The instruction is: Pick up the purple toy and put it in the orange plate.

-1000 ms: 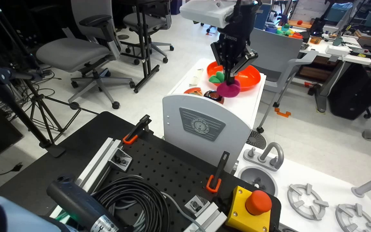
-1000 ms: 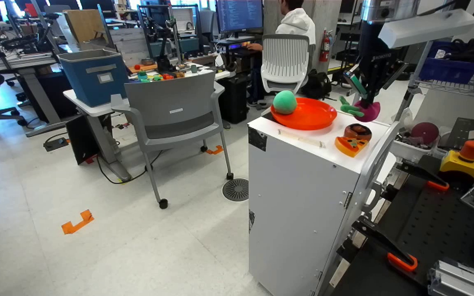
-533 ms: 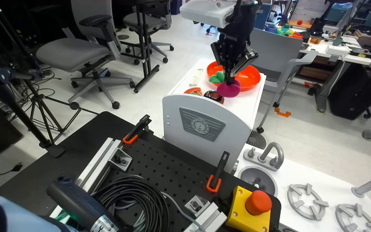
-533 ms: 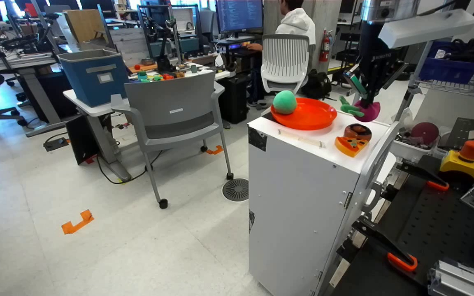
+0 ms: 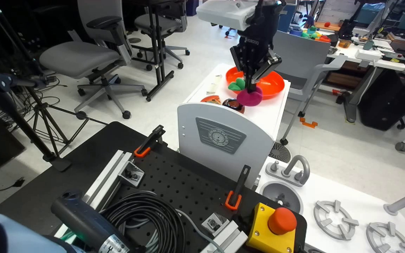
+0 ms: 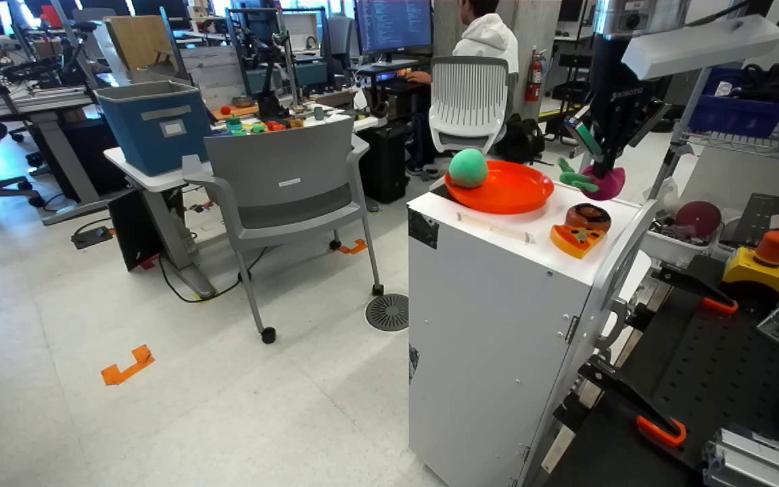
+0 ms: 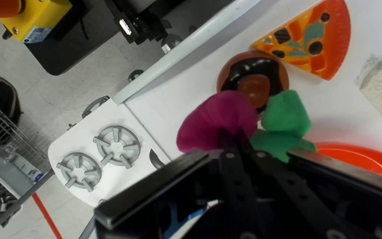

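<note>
My gripper (image 7: pixel 232 139) is shut on the purple toy (image 7: pixel 211 119), a soft magenta piece with green leaves (image 7: pixel 285 116) on one side. The gripper shows in both exterior views (image 5: pixel 251 86) (image 6: pixel 602 166), with the toy hanging from its fingertips (image 5: pixel 250 98) (image 6: pixel 609 185). The toy appears held above the white cabinet top, near its end panel. The round orange plate (image 6: pixel 511 197) lies on that top, to the side of the toy where the leaves point. It shows partly in the wrist view (image 7: pixel 360 156) and partly behind the gripper in an exterior view (image 5: pixel 274 85).
A green ball (image 6: pixel 468 168) rests at the plate's far edge. A brown glazed donut (image 7: pixel 279 71) and a red-yellow pizza slice (image 7: pixel 313 39) lie on the cabinet top, below and beside the toy. A raised grey end panel (image 5: pixel 188 123) borders the top. A toy stove (image 7: pixel 88 142) adjoins.
</note>
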